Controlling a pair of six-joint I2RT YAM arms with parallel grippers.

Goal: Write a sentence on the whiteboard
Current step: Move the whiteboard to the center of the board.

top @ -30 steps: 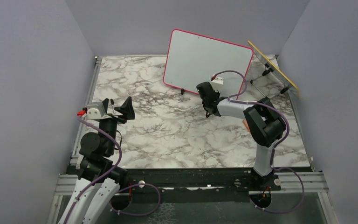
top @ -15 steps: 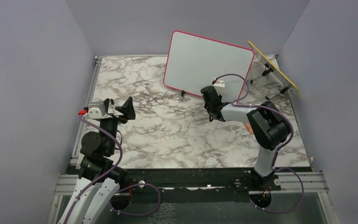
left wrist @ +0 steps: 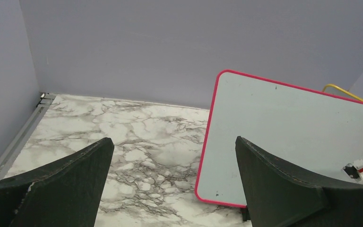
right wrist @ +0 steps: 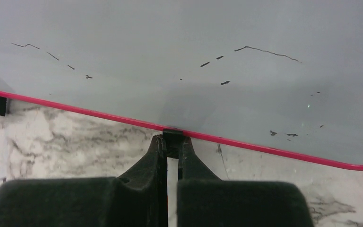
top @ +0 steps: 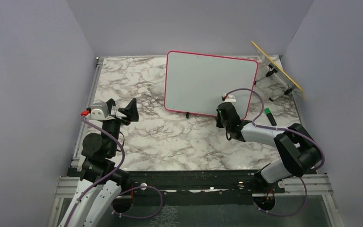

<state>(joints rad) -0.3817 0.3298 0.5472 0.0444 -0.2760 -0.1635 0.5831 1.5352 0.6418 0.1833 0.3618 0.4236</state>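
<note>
The whiteboard (top: 208, 82), white with a pink-red frame, stands tilted at the back middle of the marble table. It also shows in the left wrist view (left wrist: 283, 137) and fills the right wrist view (right wrist: 170, 56). No sentence shows on it, only faint black marker specks and strokes (right wrist: 264, 51). My right gripper (top: 222, 117) is shut on the board's small black foot (right wrist: 172, 136) at its lower edge, with the fingertips (right wrist: 172, 142) pinching it from both sides. My left gripper (top: 121, 109) is open and empty at the left, well apart from the board (left wrist: 175, 142).
A yellow-edged panel on a wire stand (top: 276, 66) leans at the back right corner. A black marker with a green cap (top: 269, 116) lies on the table just right of the board. Purple walls close in the table on three sides.
My right gripper has pulled the whiteboard by its foot toward the near side and turned it squarer to the camera. The marker behind it has come into view. The left arm stayed still.
</note>
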